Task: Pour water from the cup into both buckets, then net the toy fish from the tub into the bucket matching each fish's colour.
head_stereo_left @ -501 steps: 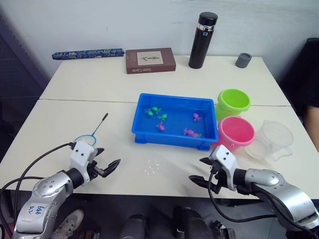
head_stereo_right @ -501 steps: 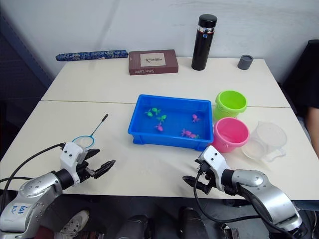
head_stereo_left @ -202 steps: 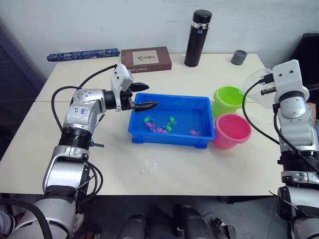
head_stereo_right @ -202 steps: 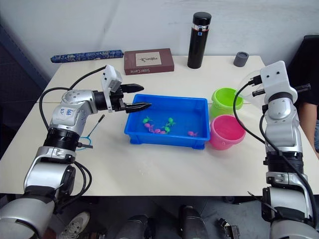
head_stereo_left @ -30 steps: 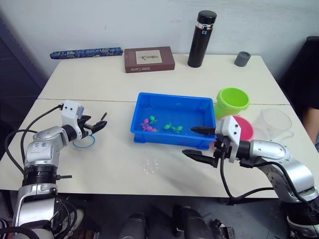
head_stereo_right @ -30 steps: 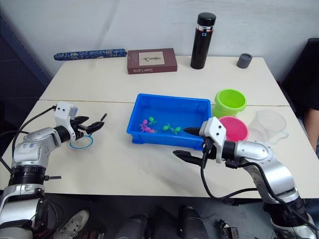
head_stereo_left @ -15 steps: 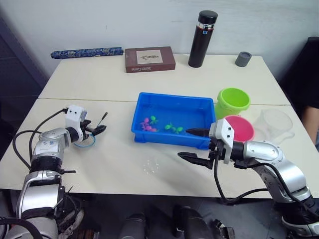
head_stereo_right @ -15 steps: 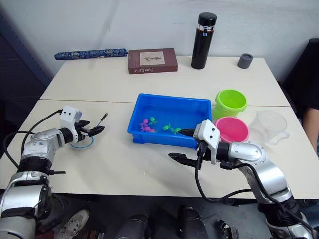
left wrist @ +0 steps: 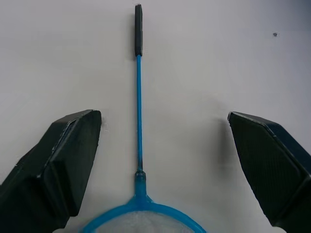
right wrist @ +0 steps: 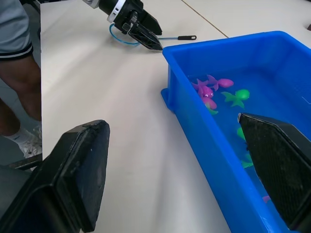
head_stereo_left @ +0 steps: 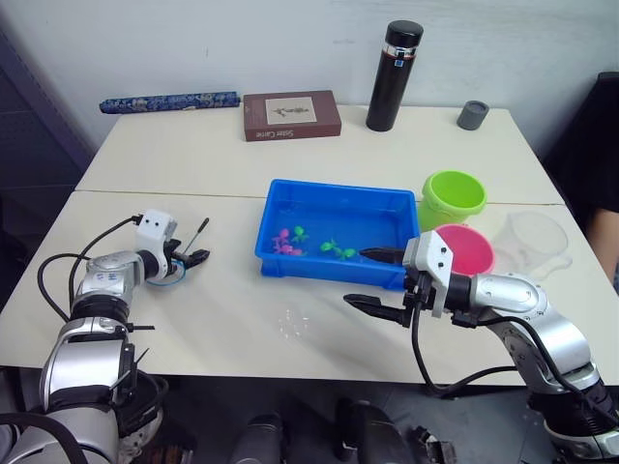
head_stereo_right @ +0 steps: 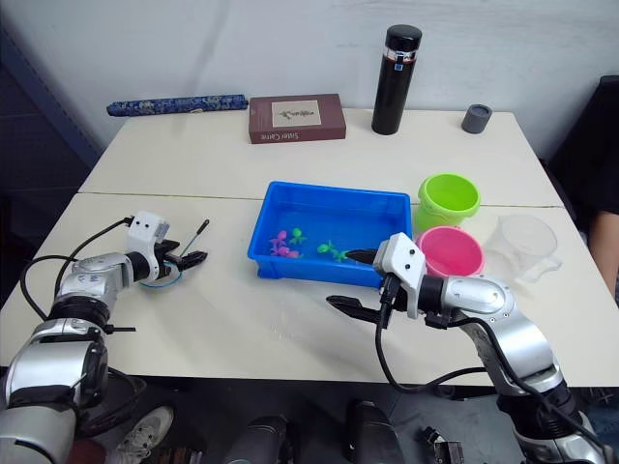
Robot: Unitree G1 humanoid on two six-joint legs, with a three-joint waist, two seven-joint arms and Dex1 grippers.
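The blue tub [head_stereo_left: 334, 232] holds water with pink fish [right wrist: 209, 87] and green fish [right wrist: 235, 96]. To its right stand the green bucket [head_stereo_left: 454, 198], the pink bucket [head_stereo_left: 466, 248] and the clear cup [head_stereo_left: 537, 244]. The net [left wrist: 138, 111] lies flat on the table left of the tub. My left gripper [head_stereo_left: 193, 258] is low over it and open, one finger on each side of the thin handle, just past the blue hoop [left wrist: 141, 221]. My right gripper [head_stereo_left: 377, 280] hangs open and empty at the tub's near right corner.
A black flask [head_stereo_left: 393, 75], a small grey cup [head_stereo_left: 471, 114], a brown book [head_stereo_left: 291, 115] and a blue patterned roll [head_stereo_left: 169, 101] line the far edge. A person's leg [right wrist: 19, 73] stands beside the table's left end.
My left gripper has come down and forward, now straddling the net's handle. My right gripper has shifted a little to the left along the tub's front.
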